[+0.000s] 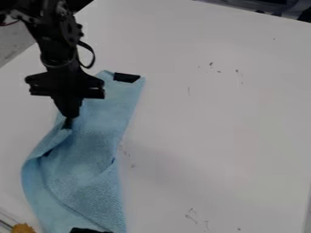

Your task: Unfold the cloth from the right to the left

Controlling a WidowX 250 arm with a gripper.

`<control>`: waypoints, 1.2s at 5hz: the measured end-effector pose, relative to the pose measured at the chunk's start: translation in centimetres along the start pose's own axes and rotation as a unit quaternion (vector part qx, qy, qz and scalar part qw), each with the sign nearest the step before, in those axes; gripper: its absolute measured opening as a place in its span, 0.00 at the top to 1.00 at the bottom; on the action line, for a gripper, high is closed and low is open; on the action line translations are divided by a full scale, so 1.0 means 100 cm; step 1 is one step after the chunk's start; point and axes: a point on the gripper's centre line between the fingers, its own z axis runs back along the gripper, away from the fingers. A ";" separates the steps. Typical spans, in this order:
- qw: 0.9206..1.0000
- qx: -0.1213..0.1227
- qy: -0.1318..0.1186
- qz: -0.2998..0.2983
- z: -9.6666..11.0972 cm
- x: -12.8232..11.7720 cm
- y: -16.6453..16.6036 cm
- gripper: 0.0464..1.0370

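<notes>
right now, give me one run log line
pincer: shut on blue cloth, picture-left edge | cloth: folds visible, lying on white table | unfolding: incomplete

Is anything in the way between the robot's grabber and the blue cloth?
No, I can't see anything between them. The gripper comes right down to the blue cloth, at a rumpled part near the cloth's edge on the picture's left side.

From where I stand, a broad white tabletop [213, 113] fills most of the space, scattered with small dark scuffs, under soft, dull light. Grey flooring [12, 45] shows past its upper-left edge, dark clutter [261, 6] at upper right.
</notes>
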 end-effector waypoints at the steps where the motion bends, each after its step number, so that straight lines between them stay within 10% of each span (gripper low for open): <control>1: 0.999 -0.013 -0.006 0.039 -0.004 0.008 0.028 0.98; 6: 0.999 -0.012 0.008 0.052 -0.044 0.011 0.107 0.98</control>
